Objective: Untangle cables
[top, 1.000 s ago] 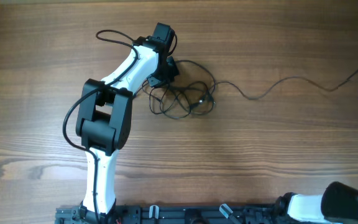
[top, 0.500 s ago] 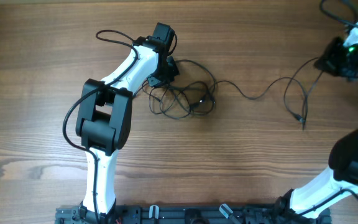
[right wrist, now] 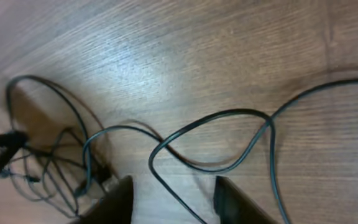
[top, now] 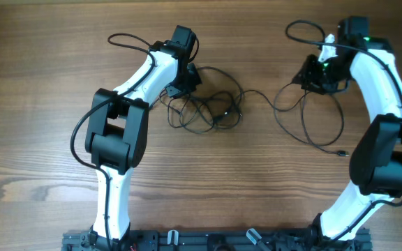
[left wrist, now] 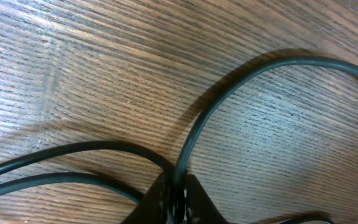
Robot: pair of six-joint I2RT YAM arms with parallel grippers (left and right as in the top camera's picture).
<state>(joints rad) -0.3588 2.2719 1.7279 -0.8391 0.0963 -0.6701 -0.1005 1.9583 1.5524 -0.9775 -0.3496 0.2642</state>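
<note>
My right arm has swung in from the bench point(top: 40, 160) edge, its right gripper point(right wrist: 176, 202) now parted over a slack loop and gripping nothing, while my left gripper point(left wrist: 174, 200) pinches tight on the cables point(top: 223, 111) tangled mid-bench.

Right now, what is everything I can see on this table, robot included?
table: one, brown wood, under everything
cables: several, exact count unclear in the knot, thin black, tangled at centre with one strand looping off to the right
plug ends: several, dark, one on the table at the right, near the right arm, others in the knot
left arm: one, white and black, reaching from the near edge to the knot
right arm: one, white and black, at the right side
left gripper: one, black, shut on the cables at the knot's upper left
right gripper: one, black, open, over the looping strand
</note>
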